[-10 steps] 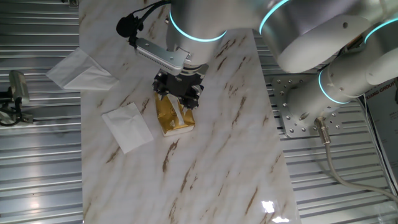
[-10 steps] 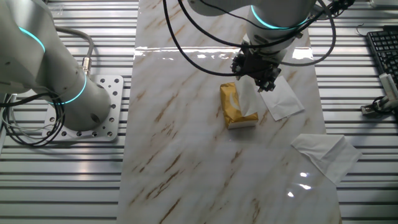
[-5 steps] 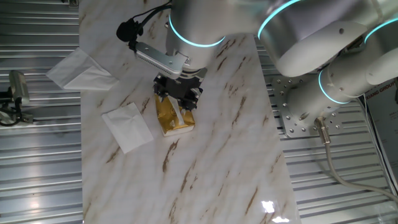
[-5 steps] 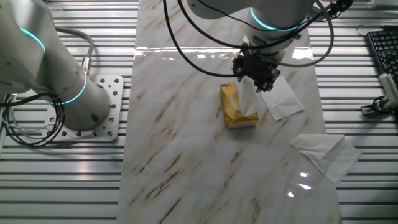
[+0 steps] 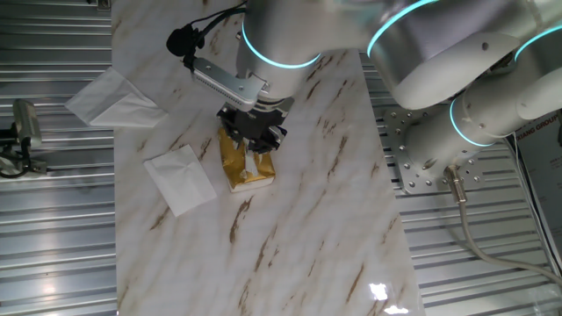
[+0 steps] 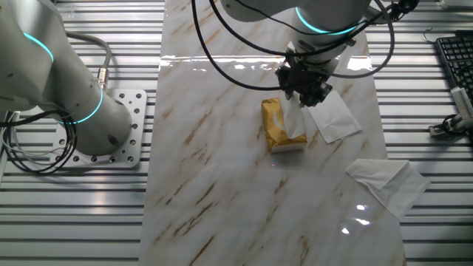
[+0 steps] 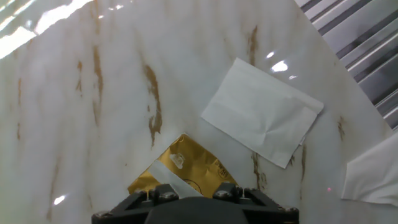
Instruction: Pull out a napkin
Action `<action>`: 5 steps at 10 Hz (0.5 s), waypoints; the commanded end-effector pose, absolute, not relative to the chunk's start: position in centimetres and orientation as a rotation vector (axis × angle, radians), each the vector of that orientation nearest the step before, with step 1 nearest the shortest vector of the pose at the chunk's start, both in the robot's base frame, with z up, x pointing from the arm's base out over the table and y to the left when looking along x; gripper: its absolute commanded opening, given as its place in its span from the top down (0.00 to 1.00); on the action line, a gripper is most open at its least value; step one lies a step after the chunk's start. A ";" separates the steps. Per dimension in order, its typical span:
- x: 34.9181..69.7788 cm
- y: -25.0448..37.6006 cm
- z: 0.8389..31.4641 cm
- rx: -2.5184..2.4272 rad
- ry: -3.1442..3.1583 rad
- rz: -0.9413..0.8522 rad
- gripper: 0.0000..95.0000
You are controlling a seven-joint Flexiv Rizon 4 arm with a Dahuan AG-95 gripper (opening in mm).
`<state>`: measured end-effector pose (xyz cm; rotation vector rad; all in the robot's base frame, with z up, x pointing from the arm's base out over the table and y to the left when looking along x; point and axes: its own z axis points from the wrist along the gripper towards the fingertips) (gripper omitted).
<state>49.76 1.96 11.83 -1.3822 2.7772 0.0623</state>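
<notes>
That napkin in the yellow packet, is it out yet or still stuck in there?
Partly out. The napkin stands up from the yellow packet toward the gripper, its lower end still at the packet's top.

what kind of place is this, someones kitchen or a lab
Most likely a robot lab, not a kitchen: a marble-look tabletop sits on ribbed metal flooring, a robot arm is bolted to a metal plate, and a keyboard sits nearby.

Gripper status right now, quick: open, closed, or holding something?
Gripper: directly over the yellow packet, at the napkin standing up from it; fingers partly closed.
</notes>
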 end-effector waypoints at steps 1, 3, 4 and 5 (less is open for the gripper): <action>49.8 2.0 11.9 -1.354 2.792 0.057 1.00; 49.8 2.0 11.9 -1.330 2.803 0.056 1.00; 49.8 2.0 12.0 -1.328 2.806 0.048 1.00; 49.8 2.0 12.0 -1.328 2.811 0.035 1.00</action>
